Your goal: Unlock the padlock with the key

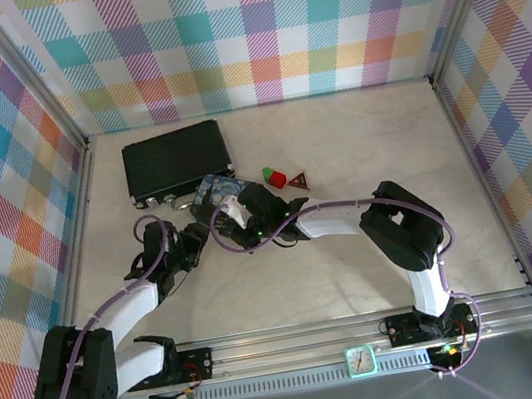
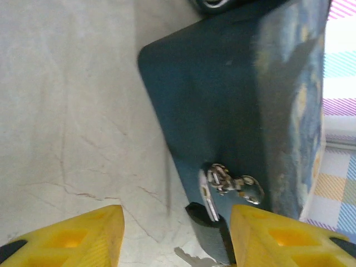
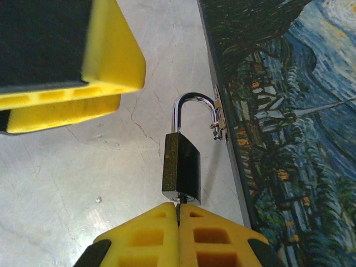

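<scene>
The small padlock (image 3: pixel 181 167), with a dark body and a silvery shackle, hangs at the side of the blue box painted with a swirling night sky (image 3: pixel 278 139). Its shackle is looped through the box's little metal hasp (image 3: pixel 219 119). One leg of the shackle enters the body. The other leg ends at the hasp and looks clear of the body, though I cannot tell for sure. The lock body is held up above the pale marbled worktop (image 1: pixel 361 286), just beside the box wall.

The right tool (image 3: pixel 178 214) is clenched, its yellow fingers pressed together on the thin metal key (image 2: pixel 192 257). The key sits in the bottom of the lock body, pointing away from the shackle.

The left tool (image 2: pixel 177 217) is released and grasps nothing. Its yellow fingers stand apart near the padlock, on the side away from the box.

The box sits in the far left part of the worktop, against the near right corner of a flat black rectangular case (image 1: pixel 176 160) that lies toward the far left corner. To the box's right, nearer the middle of the worktop, a green block (image 1: pixel 268 171) and a red block (image 1: pixel 279 177) touch each other. A dark red triangle (image 1: pixel 298 181) lies just beside them.
</scene>
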`<state>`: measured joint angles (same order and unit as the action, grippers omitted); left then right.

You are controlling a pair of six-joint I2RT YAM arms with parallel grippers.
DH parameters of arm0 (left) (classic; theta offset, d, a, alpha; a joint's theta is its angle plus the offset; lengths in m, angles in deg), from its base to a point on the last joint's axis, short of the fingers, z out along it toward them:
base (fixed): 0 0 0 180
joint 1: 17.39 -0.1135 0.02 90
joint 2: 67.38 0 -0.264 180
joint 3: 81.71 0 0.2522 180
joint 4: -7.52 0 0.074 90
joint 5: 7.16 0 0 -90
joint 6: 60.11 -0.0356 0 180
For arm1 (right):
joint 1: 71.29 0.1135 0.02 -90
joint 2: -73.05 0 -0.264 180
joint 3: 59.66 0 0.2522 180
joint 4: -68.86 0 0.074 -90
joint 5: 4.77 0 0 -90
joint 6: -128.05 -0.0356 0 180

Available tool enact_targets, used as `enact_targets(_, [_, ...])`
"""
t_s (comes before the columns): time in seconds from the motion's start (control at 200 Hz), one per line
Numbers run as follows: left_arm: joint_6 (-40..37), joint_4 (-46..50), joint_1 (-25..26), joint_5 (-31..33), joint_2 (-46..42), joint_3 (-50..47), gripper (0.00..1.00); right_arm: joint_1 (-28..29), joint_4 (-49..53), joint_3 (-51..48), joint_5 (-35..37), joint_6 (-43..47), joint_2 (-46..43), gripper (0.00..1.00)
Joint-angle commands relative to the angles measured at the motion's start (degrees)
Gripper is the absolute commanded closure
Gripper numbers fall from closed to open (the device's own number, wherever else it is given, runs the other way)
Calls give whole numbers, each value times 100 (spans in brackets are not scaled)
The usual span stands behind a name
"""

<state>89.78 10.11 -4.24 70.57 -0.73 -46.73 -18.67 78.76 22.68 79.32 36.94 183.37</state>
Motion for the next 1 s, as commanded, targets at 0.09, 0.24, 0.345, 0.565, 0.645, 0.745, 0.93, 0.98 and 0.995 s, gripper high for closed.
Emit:
enact_targets(0.09, [530, -1013, 160, 340, 265, 14, 52, -24, -448, -59, -84, -117, 87, 100])
enact_targets(0.24, [659, -1473, 314, 320, 720, 95, 54, -24, -456, -68, -94, -123, 74, 100])
enact_targets(0.345, [731, -1631, 371, 321, 954, 133, 57, -24, -441, -64, -101, -102, 60, 100])
enact_targets(0.565, [716, -1788, 416, 312, 1222, 190, 69, -19, -488, -46, -169, -128, 84, 100])
enact_targets(0.645, [685, -1828, 417, 357, 1304, 199, 74, -24, -508, -54, -199, -140, 64, 100])
enact_targets(0.745, [653, -1867, 417, 368, 1376, 205, 87, -24, -502, -46, -209, -136, 21, 100])
enact_targets(0.93, [543, -1706, 417, 434, 1303, 180, 97, -24, -327, -265, -72, -418, -509, 83])
enact_targets(0.98, [482, -1622, 417, 475, 1251, 182, 98, -20, -208, -371, 29, -626, -761, 69])
enact_targets(0.995, [464, -1592, 418, 486, 1234, 182, 98, -23, -170, -404, 98, -717, -834, 65])
